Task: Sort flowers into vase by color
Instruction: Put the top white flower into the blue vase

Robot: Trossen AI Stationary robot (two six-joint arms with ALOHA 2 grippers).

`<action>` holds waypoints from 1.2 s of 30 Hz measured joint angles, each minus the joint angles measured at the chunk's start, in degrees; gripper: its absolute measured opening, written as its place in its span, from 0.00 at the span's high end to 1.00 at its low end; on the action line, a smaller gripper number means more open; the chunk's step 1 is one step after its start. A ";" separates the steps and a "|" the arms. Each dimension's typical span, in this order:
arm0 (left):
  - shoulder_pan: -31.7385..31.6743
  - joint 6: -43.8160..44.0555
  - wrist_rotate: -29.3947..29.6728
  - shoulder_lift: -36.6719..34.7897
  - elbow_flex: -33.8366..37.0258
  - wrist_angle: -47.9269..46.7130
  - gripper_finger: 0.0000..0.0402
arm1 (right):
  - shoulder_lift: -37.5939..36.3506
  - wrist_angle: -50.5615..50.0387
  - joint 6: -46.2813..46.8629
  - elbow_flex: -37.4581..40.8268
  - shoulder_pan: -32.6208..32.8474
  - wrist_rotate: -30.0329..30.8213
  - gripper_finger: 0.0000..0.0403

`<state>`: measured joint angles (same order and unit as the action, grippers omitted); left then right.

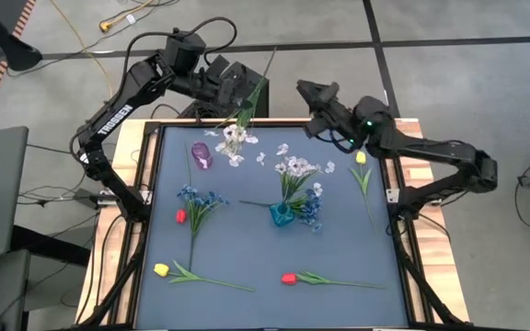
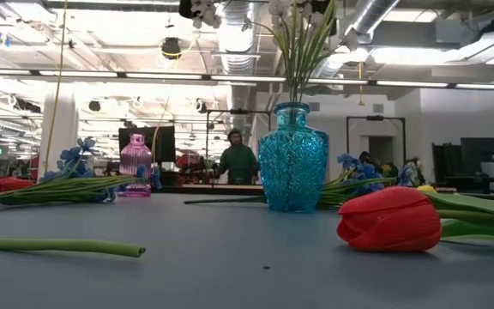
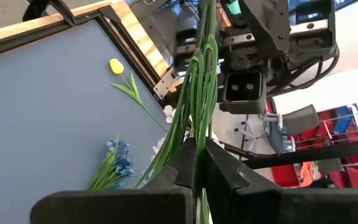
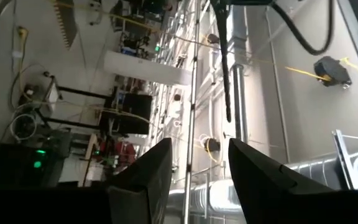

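My left gripper (image 1: 244,99) hangs above the table's far edge, shut on a white sprig (image 1: 235,138). My right gripper (image 1: 307,92) is open beside it, over the far edge, holding nothing; in its wrist view its fingertips (image 4: 197,163) point at the ceiling. A blue glass vase (image 2: 292,159) at the table's middle holds white sprigs (image 1: 297,168). A pink vase (image 1: 201,154) stands at the far left. Flat on the table lie blue sprigs (image 1: 198,200), (image 1: 313,204), red tulips (image 1: 288,278), (image 1: 180,216) and yellow tulips (image 1: 161,269), (image 1: 361,158). My left gripper pinches the white sprig's green stem and leaves (image 3: 194,134) between its two fingers, partway along the stem. The fingers lie across the stem. The sprig is lifted clear, tilted, with its blossoms (image 1: 233,140) high over the table's far edge and its bare stem end (image 1: 272,57) beyond that edge.
The blue mat's wooden frame (image 1: 403,138) borders the work area. No loose white blossoms (image 1: 263,156) lie between the two vases. A free strip of mat runs along the near edge past the tulips. People and equipment show in the room behind.
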<state>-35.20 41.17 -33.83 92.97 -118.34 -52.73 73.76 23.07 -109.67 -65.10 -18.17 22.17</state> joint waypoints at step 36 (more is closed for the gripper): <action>1.48 -3.07 -0.40 0.07 4.26 0.91 0.95 | 16.16 6.31 -5.73 -9.72 3.73 -1.09 0.91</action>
<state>-33.72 38.09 -34.24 93.03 -114.08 -51.82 89.92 29.38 -115.39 -74.83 -14.45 21.08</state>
